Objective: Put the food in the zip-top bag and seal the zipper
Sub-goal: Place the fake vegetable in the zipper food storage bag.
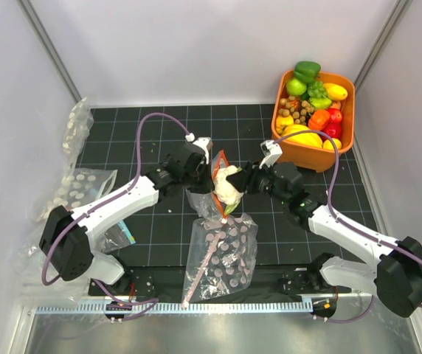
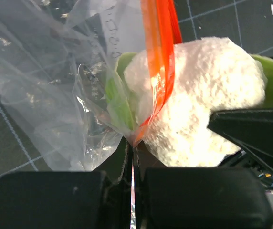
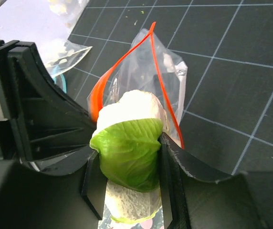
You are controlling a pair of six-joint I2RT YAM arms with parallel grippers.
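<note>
The white cauliflower [image 1: 228,184] with green leaves [image 3: 127,155] is clamped in my right gripper [image 3: 127,164] at the open mouth of the clear zip-top bag [image 1: 205,200]. Its white head [image 2: 198,95] pokes between the two sides of the orange-red zipper [image 3: 127,62]. My left gripper [image 2: 132,148] is shut on the bag's mouth edge, holding the zipper [image 2: 158,57] up above the mat. My left gripper [image 1: 209,151] and right gripper [image 1: 242,181] face each other mid-table. The green bell pepper [image 1: 307,71] sits atop the orange bin. I cannot tell what the orange round piece among the bin's fruit is.
An orange bin [image 1: 310,153] full of toy produce stands at the back right. A clear bag with pink dots [image 1: 222,254] lies in front of the held bag. Clear bags with white dots [image 1: 78,184] lie along the left edge. White walls enclose the black mat [image 1: 159,228].
</note>
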